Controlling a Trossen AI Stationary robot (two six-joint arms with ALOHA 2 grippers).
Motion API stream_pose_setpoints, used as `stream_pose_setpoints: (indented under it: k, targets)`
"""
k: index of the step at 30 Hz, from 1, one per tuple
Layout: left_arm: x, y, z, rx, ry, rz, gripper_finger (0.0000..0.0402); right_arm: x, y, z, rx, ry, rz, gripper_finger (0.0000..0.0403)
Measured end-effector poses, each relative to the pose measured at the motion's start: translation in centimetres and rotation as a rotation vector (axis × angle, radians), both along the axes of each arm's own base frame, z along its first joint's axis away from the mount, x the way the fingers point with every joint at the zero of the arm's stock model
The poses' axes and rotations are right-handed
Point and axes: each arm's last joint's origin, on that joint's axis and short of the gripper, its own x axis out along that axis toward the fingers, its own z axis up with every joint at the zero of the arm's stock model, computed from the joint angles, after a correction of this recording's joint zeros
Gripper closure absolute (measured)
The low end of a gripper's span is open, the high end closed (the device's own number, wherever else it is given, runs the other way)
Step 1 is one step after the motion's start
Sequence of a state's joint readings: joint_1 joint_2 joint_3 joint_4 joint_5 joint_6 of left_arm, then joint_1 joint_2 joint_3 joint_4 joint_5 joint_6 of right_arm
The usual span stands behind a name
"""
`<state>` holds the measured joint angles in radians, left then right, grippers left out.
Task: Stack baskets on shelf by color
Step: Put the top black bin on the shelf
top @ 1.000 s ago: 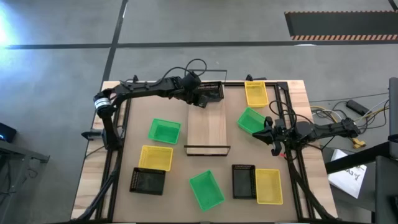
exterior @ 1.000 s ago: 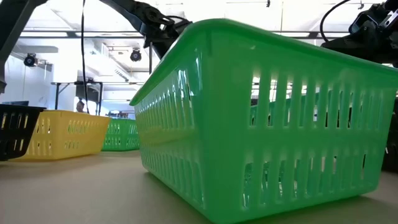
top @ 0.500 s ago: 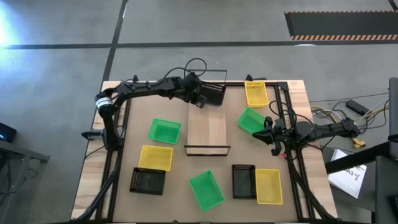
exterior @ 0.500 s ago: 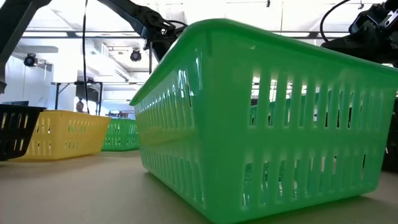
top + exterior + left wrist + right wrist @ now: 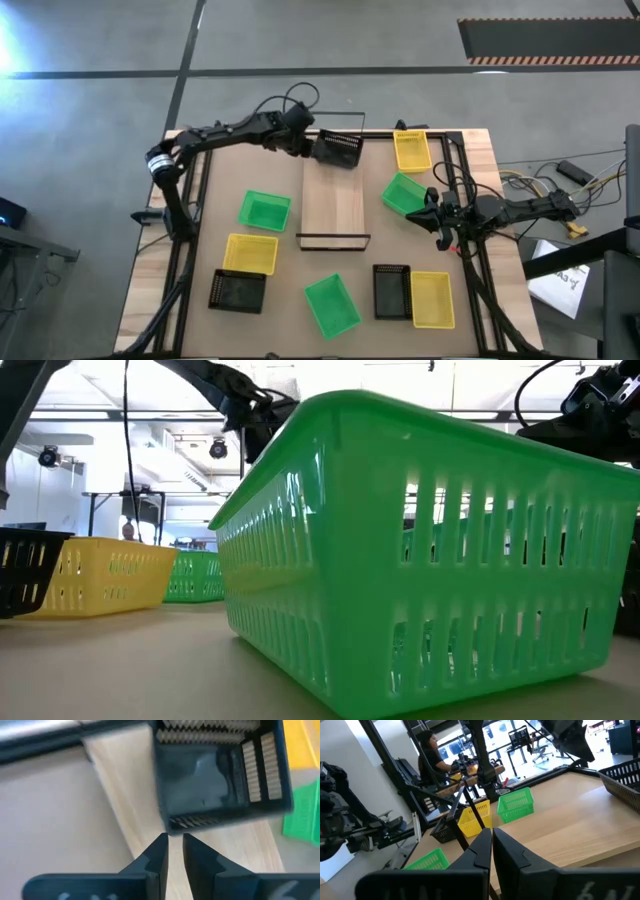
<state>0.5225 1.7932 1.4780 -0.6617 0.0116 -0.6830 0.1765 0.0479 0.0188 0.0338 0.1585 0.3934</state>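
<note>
Fingers of the left gripper (image 5: 174, 839) are slightly apart with nothing between them, beside a black basket (image 5: 338, 150) on the far end of the shelf (image 5: 333, 195). The right gripper (image 5: 432, 207) is closed with nothing in it, beside a green basket (image 5: 404, 192) near the shelf's right side.

Nine baskets show from above: three green baskets (image 5: 265, 211) (image 5: 403, 193) (image 5: 332, 305), three yellow baskets (image 5: 411, 150) (image 5: 250, 253) (image 5: 431, 299) and three black baskets (image 5: 337, 150) (image 5: 238, 291) (image 5: 391, 291). There is one shelf (image 5: 333, 205) on the table (image 5: 215, 215), and two arms.
</note>
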Motion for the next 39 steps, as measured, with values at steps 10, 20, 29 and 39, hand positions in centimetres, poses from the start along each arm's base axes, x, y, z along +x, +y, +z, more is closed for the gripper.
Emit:
stream_pose_setpoints:
  k: [10,20,29,39]
  targets:
    - [1.0,0.9,-2.2,0.02,0.016,0.009,0.0241,0.0,0.0,0.0,0.0,0.0,0.0,0.0394]
    - [1.8,1.7,-3.4,0.089,0.038,0.09,0.0261,0.0,0.0,0.0,0.0,0.0,0.0,0.0394]
    - [1.9,1.6,-1.3,0.114,-0.045,0.11,0.0296,0.0,0.0,0.0,0.0,0.001,0.0,0.0394]
    - [2.9,2.5,-3.3,0.146,-0.055,0.081,0.0297,0.0,0.0,0.0,0.0,0.001,0.0,0.0394]
